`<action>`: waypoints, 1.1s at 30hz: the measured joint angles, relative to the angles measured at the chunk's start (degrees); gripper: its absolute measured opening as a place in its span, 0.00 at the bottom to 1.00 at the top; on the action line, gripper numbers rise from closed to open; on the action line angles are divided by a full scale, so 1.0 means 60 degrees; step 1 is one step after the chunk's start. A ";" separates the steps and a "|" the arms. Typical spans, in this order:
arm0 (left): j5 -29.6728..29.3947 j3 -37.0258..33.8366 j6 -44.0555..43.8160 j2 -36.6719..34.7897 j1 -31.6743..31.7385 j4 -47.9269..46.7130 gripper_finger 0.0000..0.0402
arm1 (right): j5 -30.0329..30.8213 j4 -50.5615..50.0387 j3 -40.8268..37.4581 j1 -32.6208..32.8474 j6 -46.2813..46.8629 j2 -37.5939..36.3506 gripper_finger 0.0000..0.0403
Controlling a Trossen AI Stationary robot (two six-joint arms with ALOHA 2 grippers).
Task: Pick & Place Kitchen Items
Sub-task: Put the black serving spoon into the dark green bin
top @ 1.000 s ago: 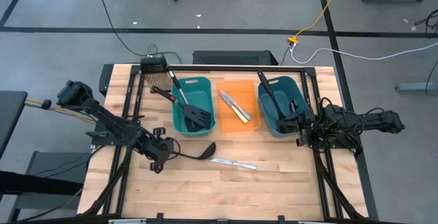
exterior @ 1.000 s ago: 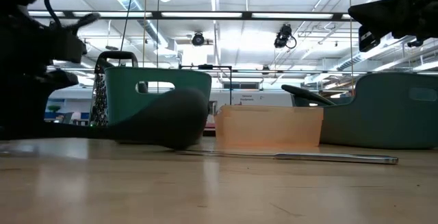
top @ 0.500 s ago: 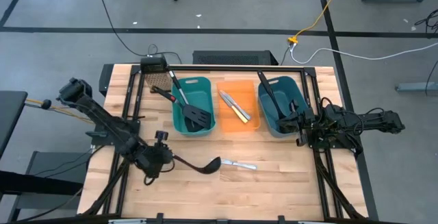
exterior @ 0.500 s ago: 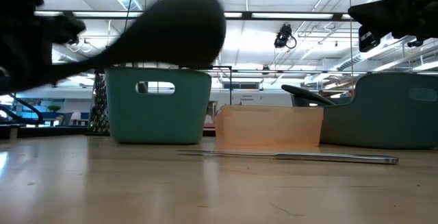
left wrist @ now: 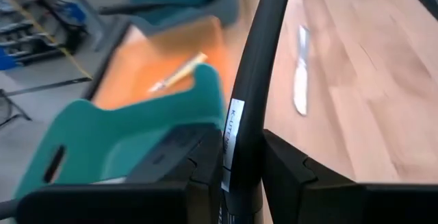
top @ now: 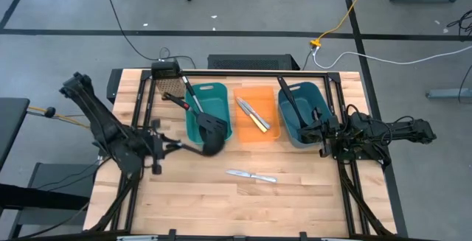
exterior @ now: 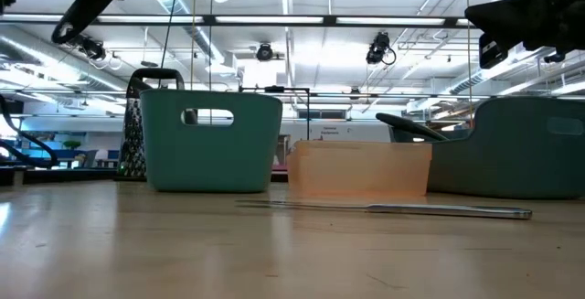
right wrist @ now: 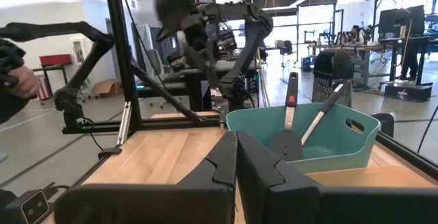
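The left hand (top: 157, 152), over the desk's (top: 295, 197) left half, is clamped on the handle of a long black plastic ladle (top: 198, 148). The ladle's long axis runs away from the hand toward the desk's middle, its bowl at the near wall of the left teal rectangular bin (top: 221, 134). A slim silver table knife (top: 251, 175) lies nearer the front edge. The right hand (top: 323, 134) waits closed and empty at the right edge.

Two teal bins (top: 209, 116) (top: 304, 113) flank an orange bin (top: 259, 133).
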 joint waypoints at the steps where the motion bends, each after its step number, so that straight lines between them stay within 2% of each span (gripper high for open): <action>1: -0.0167 0.0000 -0.0026 -0.0207 0.0008 -0.0044 0.20 | 0.0000 0.0004 0.0000 0.0000 0.0007 0.0000 0.03; 5: -0.0510 -0.0011 -0.0085 -0.0872 0.0038 -0.0380 0.20 | 0.0004 0.0020 0.0002 0.0000 0.0025 0.0000 0.03; 13: -0.0229 -0.0018 0.0379 -0.2189 0.0036 -0.0352 0.20 | 0.0025 0.0057 0.0000 0.0000 -0.0044 0.0000 0.03; 19: 0.0531 -0.1076 0.1760 -0.3639 0.0039 0.1674 0.20 | 0.0244 0.0149 0.0000 0.0001 -0.0051 0.0000 0.03; 23: 0.0879 -0.2086 0.2060 -0.4471 0.0039 0.2791 0.20 | 0.0243 0.0234 0.0000 0.0001 -0.0051 0.0000 0.03; 28: 0.0710 -0.3071 0.2312 -0.5112 0.0039 0.3947 0.20 | 0.0242 0.0255 0.0000 0.0003 -0.0040 0.0000 0.03; 33: -0.0540 -0.3535 0.2556 -0.5636 0.0233 0.4564 0.20 | 0.0244 0.0294 0.0000 0.0004 -0.0051 0.0000 0.03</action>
